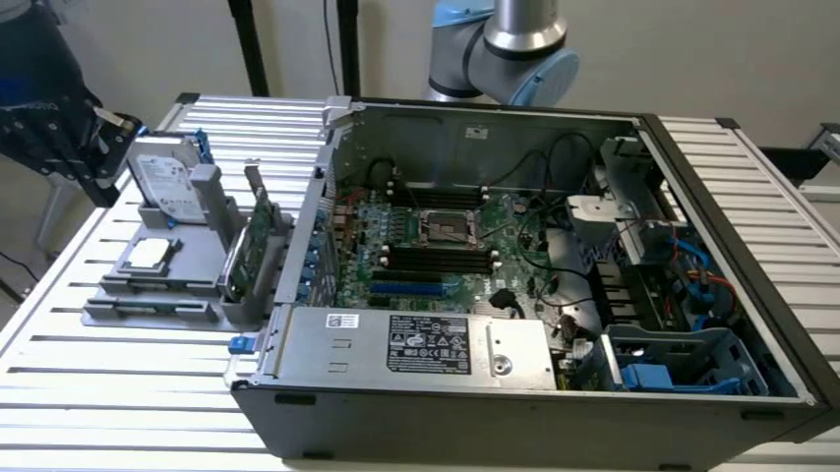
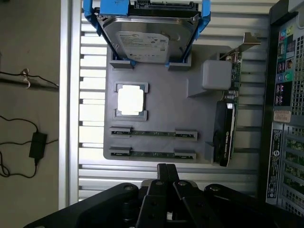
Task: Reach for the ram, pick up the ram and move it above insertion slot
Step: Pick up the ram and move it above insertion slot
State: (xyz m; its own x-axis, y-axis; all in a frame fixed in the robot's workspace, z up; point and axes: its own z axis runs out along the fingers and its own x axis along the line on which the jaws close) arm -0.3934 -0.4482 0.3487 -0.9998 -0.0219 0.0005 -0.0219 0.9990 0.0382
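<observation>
Ram [image 2: 152,154] flat in grey holder [image 2: 161,90], just ahead of gripper [image 2: 166,167].

Set on slatted metal table [image 2: 90,104], with open computer case [image 1: 525,393] off to one side of gripper; inside case, green motherboard [image 1: 368,285] carrying parallel black sockets, insertion slot [image 1: 440,259] among them, well apart from gripper. Beyond fingertips, holder laid out thus: silver hard drive [image 2: 147,40] in blue bracket [image 2: 92,14] at end farthest from gripper; expansion card [image 2: 228,128] standing on edge along case-side border; square processor chip [image 2: 130,100] in mid-holder pocket; second stick [image 2: 153,133], alike and parallel, one channel farther out than ram. Ram in channel nearest gripper, lying crosswise to line of fingers [image 2: 162,172]. Fingers pressed together, pinching nothing, not touching ram.
</observation>
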